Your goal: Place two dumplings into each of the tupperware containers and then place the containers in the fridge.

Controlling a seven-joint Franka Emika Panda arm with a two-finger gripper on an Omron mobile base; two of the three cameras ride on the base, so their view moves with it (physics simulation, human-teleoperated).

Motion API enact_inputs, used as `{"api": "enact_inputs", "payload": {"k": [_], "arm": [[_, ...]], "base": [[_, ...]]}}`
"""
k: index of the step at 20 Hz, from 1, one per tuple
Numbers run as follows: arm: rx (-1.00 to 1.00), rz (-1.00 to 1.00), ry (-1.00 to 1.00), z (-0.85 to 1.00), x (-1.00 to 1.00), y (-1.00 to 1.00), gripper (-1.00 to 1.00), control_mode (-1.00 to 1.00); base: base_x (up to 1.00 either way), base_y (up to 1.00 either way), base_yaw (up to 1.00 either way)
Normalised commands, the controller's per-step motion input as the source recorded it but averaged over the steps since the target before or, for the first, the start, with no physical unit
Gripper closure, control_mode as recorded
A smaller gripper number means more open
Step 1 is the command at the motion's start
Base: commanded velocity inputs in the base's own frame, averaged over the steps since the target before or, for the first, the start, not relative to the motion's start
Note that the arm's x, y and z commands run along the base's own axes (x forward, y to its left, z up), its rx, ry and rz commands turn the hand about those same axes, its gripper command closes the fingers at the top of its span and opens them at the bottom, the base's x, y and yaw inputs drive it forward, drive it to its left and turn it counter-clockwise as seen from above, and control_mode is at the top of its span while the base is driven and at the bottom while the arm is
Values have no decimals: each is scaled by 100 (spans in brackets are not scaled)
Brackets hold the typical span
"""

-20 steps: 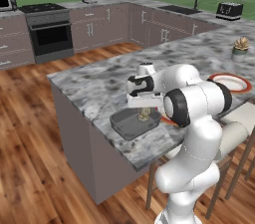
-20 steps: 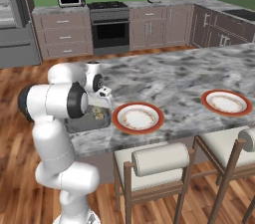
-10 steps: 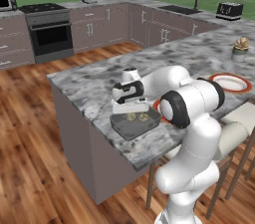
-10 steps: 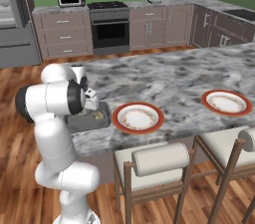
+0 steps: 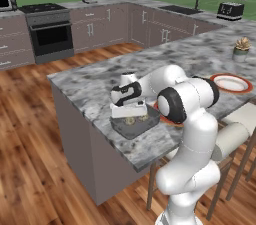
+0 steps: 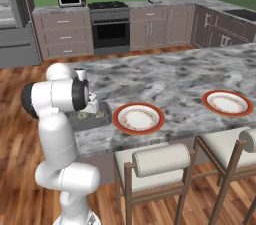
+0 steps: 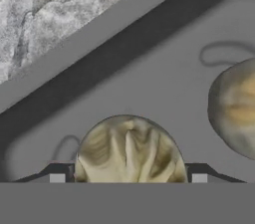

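Observation:
One grey tupperware container lies near the island counter's left front edge. Two dumplings rest inside it. My gripper hangs low over the container's left part, pointing down. In the hand view my gripper is open, and one ridged tan dumpling sits on the container floor between the finger tips. A second dumpling lies to its right. The grey fridge stands at the far left of the room.
A red-rimmed plate sits right beside the container, and another plate further right. A small potted plant stands at the back of the island. Stools line the counter's near side, next to my base.
My hand has swung left along the container and dropped lower over it. The container and the plates have not moved.

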Motion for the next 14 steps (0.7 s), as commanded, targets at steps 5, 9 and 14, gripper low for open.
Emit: {"api": "enact_inputs", "payload": {"k": [5, 9, 14], "arm": [[0, 0, 0, -3, 0, 5, -100, -100], [0, 0, 0, 19, -16, 0, -100, -100], [0, -1, 0, 21, -29, -5, -100, -100]], "base": [[0, 0, 0], [0, 0, 0], [0, 0, 0]]}}
